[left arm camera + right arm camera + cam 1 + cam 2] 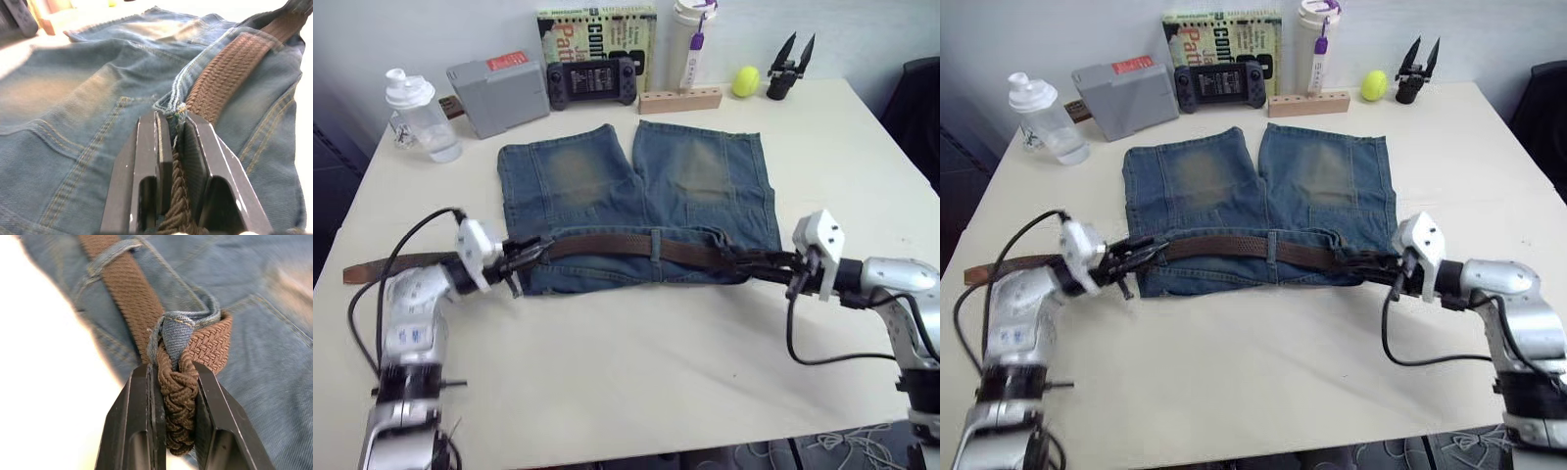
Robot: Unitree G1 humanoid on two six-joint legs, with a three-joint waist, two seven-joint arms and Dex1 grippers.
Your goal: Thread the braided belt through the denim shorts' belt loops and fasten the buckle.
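The cream tabletop carries the denim shorts in its middle, legs toward the far edge and waistband toward the near edge; the braided belt lies along that waistband under a belt loop, and its free end reaches to the left edge. The left gripper is clenched on the belt at the shorts' left side; the right gripper pinches the folded belt at the right side.
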